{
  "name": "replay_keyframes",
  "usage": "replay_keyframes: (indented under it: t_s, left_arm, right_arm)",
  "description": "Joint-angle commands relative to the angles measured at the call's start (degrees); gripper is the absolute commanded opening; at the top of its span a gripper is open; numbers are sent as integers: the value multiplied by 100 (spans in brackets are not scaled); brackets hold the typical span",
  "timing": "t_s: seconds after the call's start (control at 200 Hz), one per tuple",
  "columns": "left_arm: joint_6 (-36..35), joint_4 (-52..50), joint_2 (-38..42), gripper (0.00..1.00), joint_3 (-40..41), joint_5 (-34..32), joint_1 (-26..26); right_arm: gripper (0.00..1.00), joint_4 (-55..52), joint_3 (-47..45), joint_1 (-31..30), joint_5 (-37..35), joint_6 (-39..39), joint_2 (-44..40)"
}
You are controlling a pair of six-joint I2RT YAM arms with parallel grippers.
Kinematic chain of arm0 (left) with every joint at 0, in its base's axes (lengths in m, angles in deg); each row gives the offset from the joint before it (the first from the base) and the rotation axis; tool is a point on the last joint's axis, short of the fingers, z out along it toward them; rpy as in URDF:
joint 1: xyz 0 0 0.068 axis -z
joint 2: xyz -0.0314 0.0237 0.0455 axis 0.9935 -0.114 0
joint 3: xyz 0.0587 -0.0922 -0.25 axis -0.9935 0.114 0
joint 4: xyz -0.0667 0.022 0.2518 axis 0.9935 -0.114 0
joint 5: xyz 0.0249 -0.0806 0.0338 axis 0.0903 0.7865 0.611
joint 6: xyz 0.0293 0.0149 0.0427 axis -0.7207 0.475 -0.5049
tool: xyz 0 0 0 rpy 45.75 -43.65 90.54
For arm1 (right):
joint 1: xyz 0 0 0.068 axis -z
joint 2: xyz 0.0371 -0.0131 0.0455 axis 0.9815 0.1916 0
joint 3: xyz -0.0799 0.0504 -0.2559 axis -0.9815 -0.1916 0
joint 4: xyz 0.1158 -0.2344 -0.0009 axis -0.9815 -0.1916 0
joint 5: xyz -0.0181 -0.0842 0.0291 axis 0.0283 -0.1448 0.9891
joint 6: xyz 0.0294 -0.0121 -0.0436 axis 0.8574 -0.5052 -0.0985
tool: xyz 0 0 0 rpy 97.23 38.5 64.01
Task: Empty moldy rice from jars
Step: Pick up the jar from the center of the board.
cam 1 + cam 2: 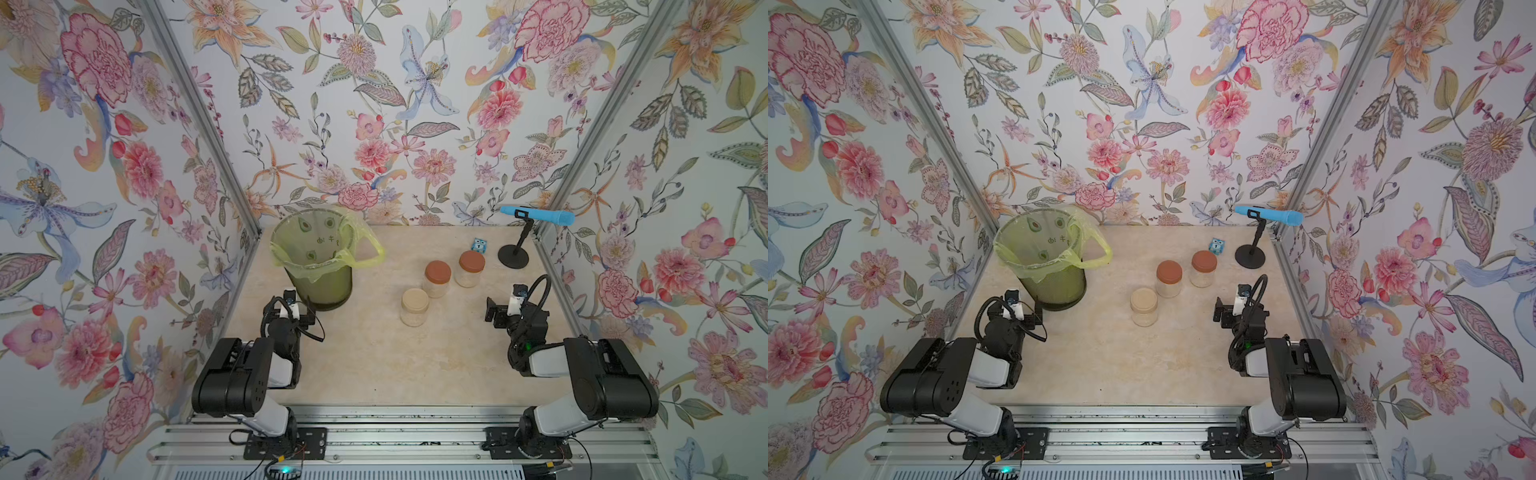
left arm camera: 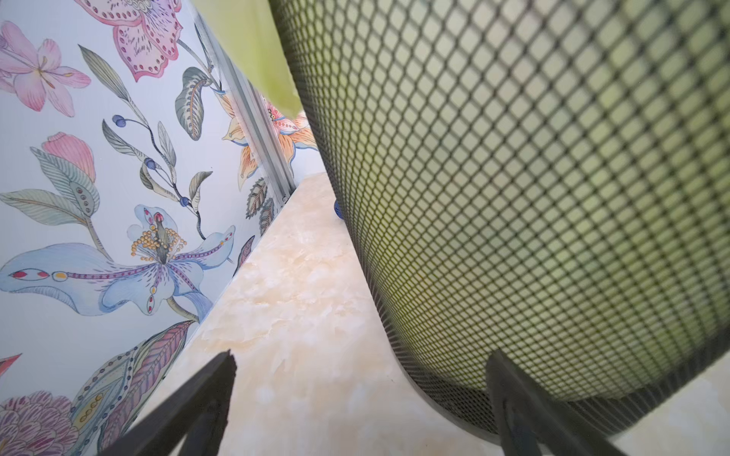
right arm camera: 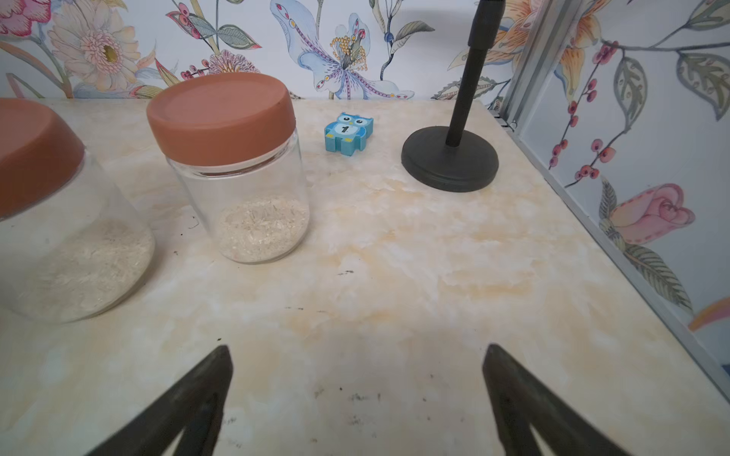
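Observation:
Three clear glass jars stand mid-table in both top views: one with a beige lid (image 1: 414,307) and two with reddish-brown lids (image 1: 437,278) (image 1: 471,269). All are upright and lidded. The right wrist view shows one brown-lidded jar (image 3: 237,169) with pale moldy rice (image 3: 262,227) at its bottom, and a second jar (image 3: 59,221) at the frame's edge. My right gripper (image 3: 357,346) is open and empty, low over the table to the right of the jars. My left gripper (image 2: 361,353) is open and empty beside the foot of the green mesh bin (image 2: 533,197).
The green bin (image 1: 318,266) with a yellow-green liner stands at the back left. A blue microphone (image 1: 536,216) on a black stand (image 3: 450,162) sits at the back right corner. A small blue owl figure (image 3: 349,132) lies near it. Flowered walls close three sides.

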Motion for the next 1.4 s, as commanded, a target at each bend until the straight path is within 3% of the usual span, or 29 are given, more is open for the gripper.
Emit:
replay_keyframes:
  t_s: [0.0,0.931,1.391]
  left_arm:
    - [6,322,-33,100,-148,-28,-28]
    - [-76,297,166,100,-132,88,26]
    - [-349,46,1561,100,360,-1586,700]
  right_arm:
    - [100,285,132,14,60,-103,63]
    - [100,212,150,-11,-25,-118,27]
    - [100,-2882,1124,-784,-849,-270,-1156]
